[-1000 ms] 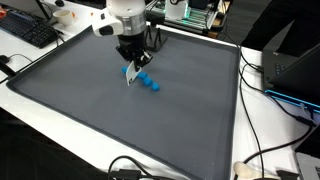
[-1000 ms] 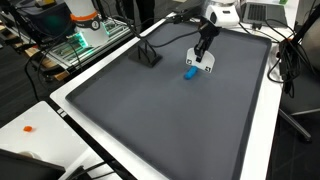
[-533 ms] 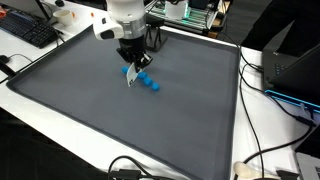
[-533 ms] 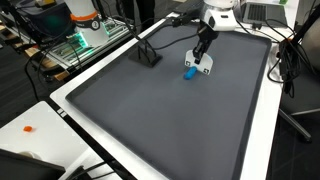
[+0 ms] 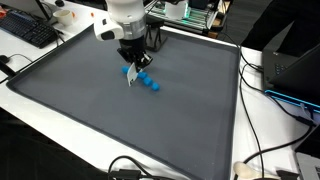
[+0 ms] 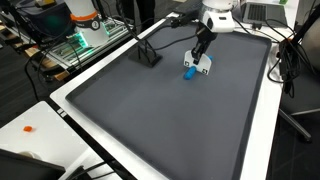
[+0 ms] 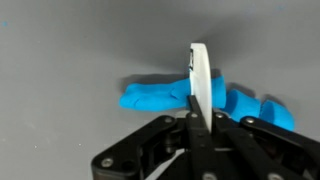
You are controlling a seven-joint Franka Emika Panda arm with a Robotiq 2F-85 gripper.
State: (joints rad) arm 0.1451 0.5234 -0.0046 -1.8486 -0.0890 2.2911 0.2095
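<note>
A: Gray mat (image 5: 190, 120) on the table (image 5: 60, 128). How's the arm?
B: It points straight down. The tool (image 5: 131, 75) is clamped on a white strip (image 7: 199, 80), right over the blue lump (image 5: 148, 82).

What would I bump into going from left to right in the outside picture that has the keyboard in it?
keyboard → gripper, right over the blue toy → black box

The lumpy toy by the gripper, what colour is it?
The toy is blue, clearest in the wrist view.
</note>
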